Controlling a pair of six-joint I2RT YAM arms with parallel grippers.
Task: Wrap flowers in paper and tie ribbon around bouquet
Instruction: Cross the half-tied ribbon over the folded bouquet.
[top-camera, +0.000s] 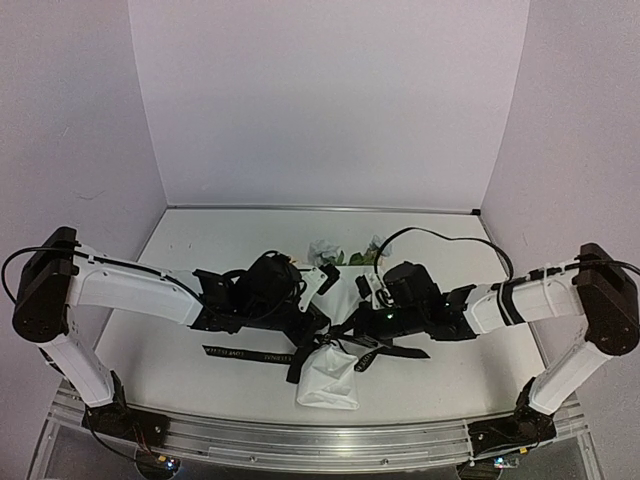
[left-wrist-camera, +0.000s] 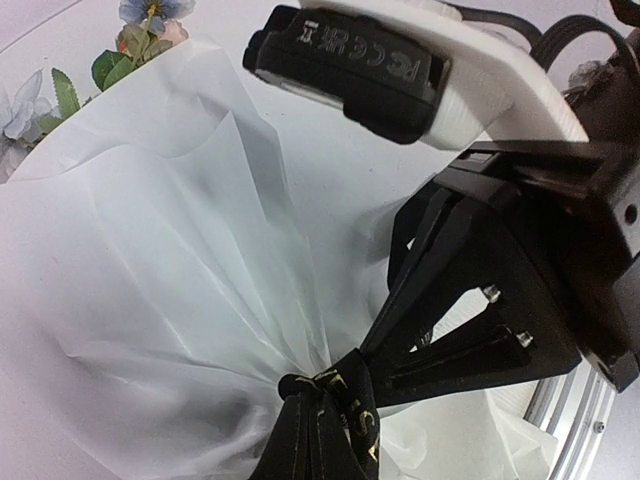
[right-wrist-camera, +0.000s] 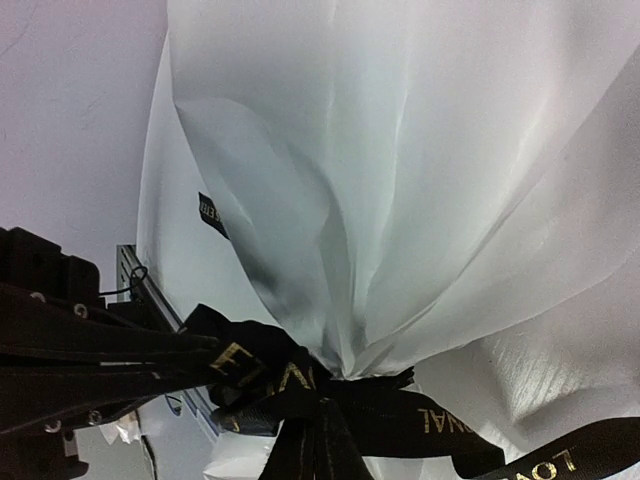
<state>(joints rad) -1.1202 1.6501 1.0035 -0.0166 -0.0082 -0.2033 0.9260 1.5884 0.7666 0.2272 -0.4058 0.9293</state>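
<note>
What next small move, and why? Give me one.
Probably pull the two ends gently apart to cinch the tie: the left fingers and right fingers are each shut on the ribbon, which crosses at the gathered neck of the paper.

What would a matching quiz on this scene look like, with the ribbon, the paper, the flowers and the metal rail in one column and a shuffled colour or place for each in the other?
Things:
1 ribbon
2 paper
3 flowers
4 metal rail

Descriptions:
A white, gathered to a narrow waist
B silver, along the near edge of the table
C black with gold lettering, cinched round the paper
D poking out of the paper's wide end

Pairs: 1-C, 2-A, 3-D, 4-B
</note>
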